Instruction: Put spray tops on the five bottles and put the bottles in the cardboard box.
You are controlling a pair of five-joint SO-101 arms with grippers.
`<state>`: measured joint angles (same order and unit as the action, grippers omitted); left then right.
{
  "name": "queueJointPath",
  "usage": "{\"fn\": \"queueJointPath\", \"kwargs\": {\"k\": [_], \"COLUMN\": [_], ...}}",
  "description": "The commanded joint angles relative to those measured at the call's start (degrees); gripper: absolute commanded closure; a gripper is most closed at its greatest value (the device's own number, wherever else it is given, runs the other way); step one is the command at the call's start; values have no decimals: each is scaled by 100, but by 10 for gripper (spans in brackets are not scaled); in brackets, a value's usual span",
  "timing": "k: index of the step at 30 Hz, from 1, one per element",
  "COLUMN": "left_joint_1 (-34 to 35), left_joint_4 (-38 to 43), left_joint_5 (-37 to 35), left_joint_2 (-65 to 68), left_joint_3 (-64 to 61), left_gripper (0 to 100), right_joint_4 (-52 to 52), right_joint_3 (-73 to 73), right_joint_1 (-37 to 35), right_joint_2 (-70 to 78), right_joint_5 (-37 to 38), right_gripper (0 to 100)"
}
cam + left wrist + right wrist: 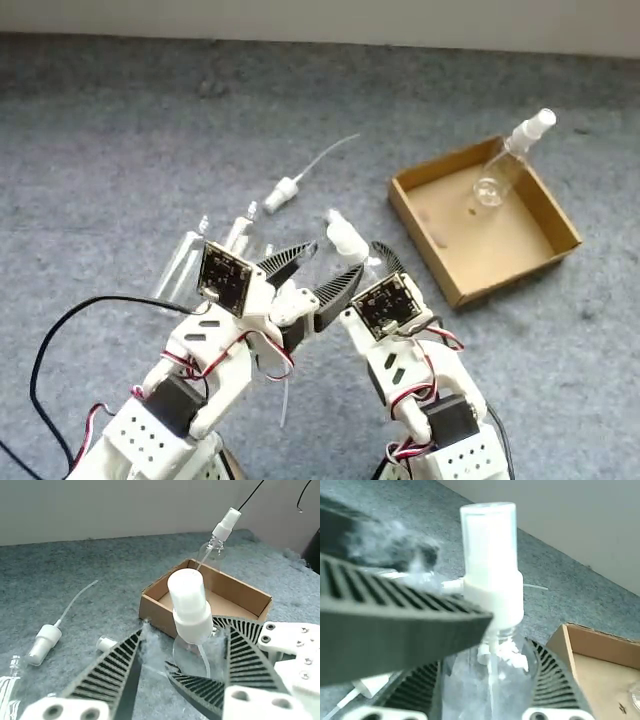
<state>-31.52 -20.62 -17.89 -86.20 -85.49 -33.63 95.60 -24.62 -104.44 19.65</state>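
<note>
My right gripper (362, 262) (487, 680) is shut on a clear bottle (485, 700) (186, 656), held upright just left of the cardboard box (428, 238). A white spray top (340, 235) (189, 605) (490, 565) sits on the bottle's neck. My left gripper (340, 256) (186, 627) is open, with one ribbed finger (115, 665) on each side of the spray top and not gripping it. A second bottle (497, 178) with its spray top (222, 526) on leans in the box's far corner.
A loose spray top (283, 192) (42, 640) with a long tube lies on the grey carpet beyond the grippers. Three topless clear bottles (182, 262) (239, 232) lie left of the left arm. Open carpet lies at the far left and in front of the box.
</note>
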Motion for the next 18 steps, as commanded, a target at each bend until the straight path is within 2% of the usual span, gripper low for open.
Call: {"fn": "queueJointPath", "kwargs": {"k": [1, 5, 7, 10, 12, 18], "left_joint_1": [119, 101, 101, 101, 101, 92], "left_joint_4": [-897, -1363, -1442, -1415, -1415, -1407], "left_joint_5": [26, 18, 9, 18, 18, 0], "left_joint_2": [-1086, -1727, -1859, -1824, -1824, -1833], "left_joint_3": [22, 13, 13, 13, 13, -303], "left_gripper": [800, 801, 816, 912, 992, 973], "right_joint_4": [66, 66, 66, 66, 66, 57], "right_joint_3": [725, 725, 690, 681, 681, 180], "right_joint_1": [365, 418, 435, 444, 444, 444], "right_joint_2": [-92, -92, -101, -101, -101, -75], "right_joint_5": [44, 9, -378, -932, -1011, -1037], "right_gripper": [882, 882, 882, 882, 882, 882]}}
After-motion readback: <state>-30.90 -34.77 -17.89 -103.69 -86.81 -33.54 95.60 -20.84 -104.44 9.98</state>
